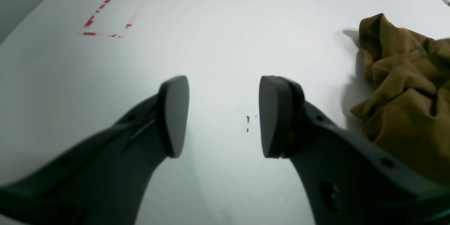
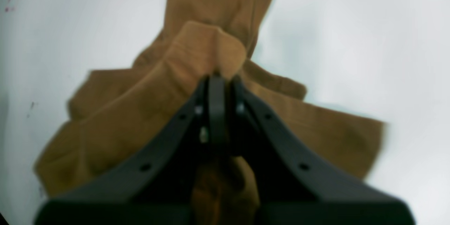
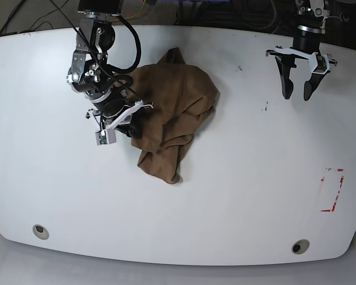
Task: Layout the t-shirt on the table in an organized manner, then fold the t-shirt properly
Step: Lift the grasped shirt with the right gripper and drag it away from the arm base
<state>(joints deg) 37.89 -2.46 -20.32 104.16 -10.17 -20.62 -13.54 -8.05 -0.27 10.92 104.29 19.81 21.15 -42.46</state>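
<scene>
no text, label, brand or number can be read in any view. the only sign is a red dashed rectangle (image 3: 332, 190) marked on the white surface (image 3: 237, 178), seen in the base view and, from the left wrist view (image 1: 105, 17), with its lines broken and partly smeared. two tiny red specks (image 1: 248, 123) also sit on the surface there, too small to read as anything.
</scene>
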